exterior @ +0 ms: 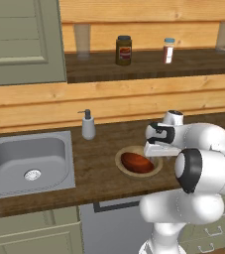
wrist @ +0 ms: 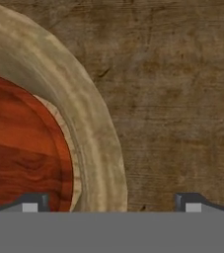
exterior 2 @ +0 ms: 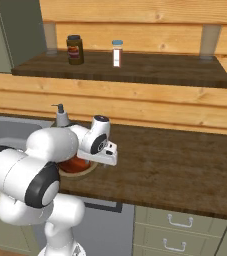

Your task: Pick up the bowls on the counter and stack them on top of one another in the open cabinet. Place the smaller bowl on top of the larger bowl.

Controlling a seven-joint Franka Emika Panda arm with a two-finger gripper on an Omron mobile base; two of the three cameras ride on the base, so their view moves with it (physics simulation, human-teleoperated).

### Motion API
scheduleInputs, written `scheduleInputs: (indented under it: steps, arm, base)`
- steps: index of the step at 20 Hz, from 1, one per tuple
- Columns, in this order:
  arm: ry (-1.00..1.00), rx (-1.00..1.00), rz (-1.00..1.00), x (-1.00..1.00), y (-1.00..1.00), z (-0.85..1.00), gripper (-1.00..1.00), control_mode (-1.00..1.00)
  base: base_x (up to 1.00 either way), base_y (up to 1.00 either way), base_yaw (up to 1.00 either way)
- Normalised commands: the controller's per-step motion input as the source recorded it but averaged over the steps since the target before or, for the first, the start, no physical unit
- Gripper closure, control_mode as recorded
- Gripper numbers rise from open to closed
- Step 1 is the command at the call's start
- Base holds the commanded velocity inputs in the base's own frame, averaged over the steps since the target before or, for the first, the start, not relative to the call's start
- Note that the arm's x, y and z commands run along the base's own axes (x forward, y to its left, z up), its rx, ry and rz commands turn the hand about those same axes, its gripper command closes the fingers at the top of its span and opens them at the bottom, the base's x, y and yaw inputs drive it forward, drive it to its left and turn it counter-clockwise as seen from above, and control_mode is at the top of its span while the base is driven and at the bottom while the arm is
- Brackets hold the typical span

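Note:
The smaller bowl (exterior: 136,161), glossy reddish-brown, sits inside the larger bowl (exterior: 125,155), a wide tan one, on the counter (exterior: 99,149). My gripper (exterior: 156,158) hangs just over the larger bowl's right rim, pointing down. In the hand view the gripper (wrist: 111,205) is open, one fingertip over the smaller bowl (wrist: 19,153) and the other over bare counter (wrist: 182,99), with the larger bowl's rim (wrist: 98,143) between them. From the right base view the arm hides most of the bowls; a part of the smaller bowl (exterior 2: 75,165) shows. The open cabinet (exterior: 148,67) is above, behind the counter.
On the open cabinet's shelf (exterior 2: 150,70) stand a dark jar (exterior: 124,50) and a small white bottle (exterior: 169,50). A steel sink (exterior: 27,163) lies to the left with a soap dispenser (exterior: 87,125) beside it. A grey-green cabinet door (exterior: 20,39) hangs upper left.

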Motion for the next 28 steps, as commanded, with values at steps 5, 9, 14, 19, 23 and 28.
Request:
scheduleInputs:
  steps: [5,9,14,19,23,28]
  arm:
    - [0.01,0.00,0.00,0.00,0.00,-0.23,-1.00,-1.00]
    - [0.00,0.00,0.00,0.00,0.00,0.00,1.00,-1.00]
    - [-0.01,0.00,0.00,-0.04,0.00,0.07,1.00,-1.00]
    - [0.00,-0.02,0.00,-0.05,0.00,0.16,1.00,-1.00]
    - [-0.04,-0.01,-0.05,-0.17,-0.03,0.13,1.00,-1.00]
    - [-0.11,0.06,-0.21,-0.30,-0.37,0.07,1.00,-1.00]
  base:
    - [0.00,0.00,0.00]
    - [0.00,0.00,0.00]
    - [0.00,0.00,0.00]
    - [0.00,0.00,0.00]
    - [0.00,0.00,0.00]
    - [0.00,0.00,0.00]
